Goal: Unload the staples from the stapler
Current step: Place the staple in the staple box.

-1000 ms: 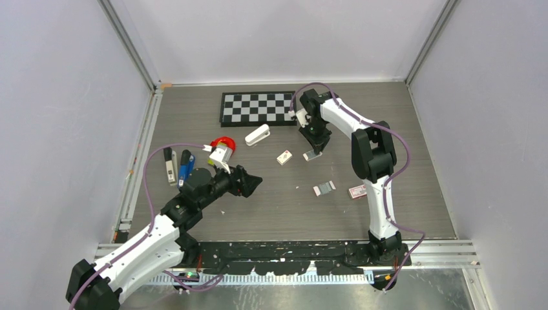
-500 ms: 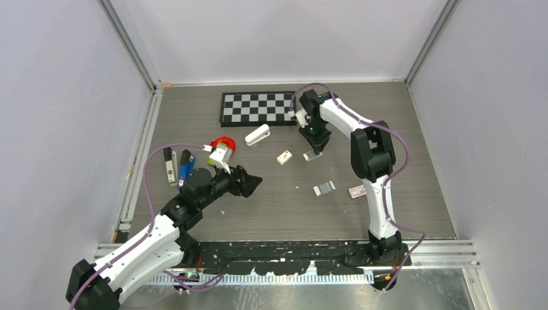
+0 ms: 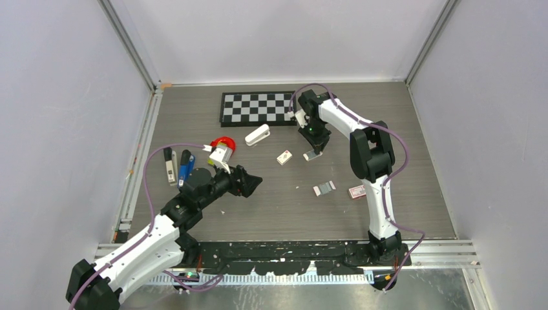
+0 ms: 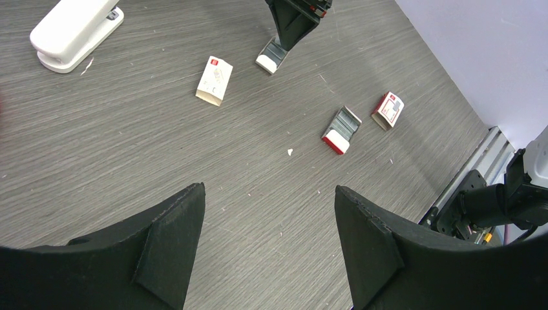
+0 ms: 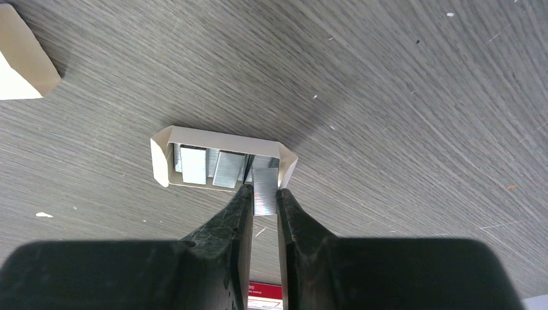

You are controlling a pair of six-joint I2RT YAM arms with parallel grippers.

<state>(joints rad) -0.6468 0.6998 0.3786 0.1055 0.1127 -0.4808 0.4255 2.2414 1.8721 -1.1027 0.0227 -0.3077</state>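
The blue stapler (image 3: 186,166) lies at the table's left, just behind my left arm and far from both grippers. My left gripper (image 3: 253,184) (image 4: 268,194) hangs open over bare table with nothing between its fingers. My right gripper (image 3: 315,148) (image 5: 263,192) is shut on a silver strip of staples (image 5: 265,187). It holds the strip at the right end of a small open cardboard tray (image 5: 220,143) (image 3: 313,155) that has more staple strips in it. Any staples inside the stapler are hidden.
A white stapler (image 3: 257,135) (image 4: 74,32) lies mid-table, with a checkerboard (image 3: 257,107) behind it. A black-and-white stapler (image 3: 170,165) lies beside the blue one, which has a red-and-white object (image 3: 221,148) on its other side. Small staple boxes (image 3: 284,157) (image 3: 357,191) and a second tray (image 3: 324,188) are scattered about.
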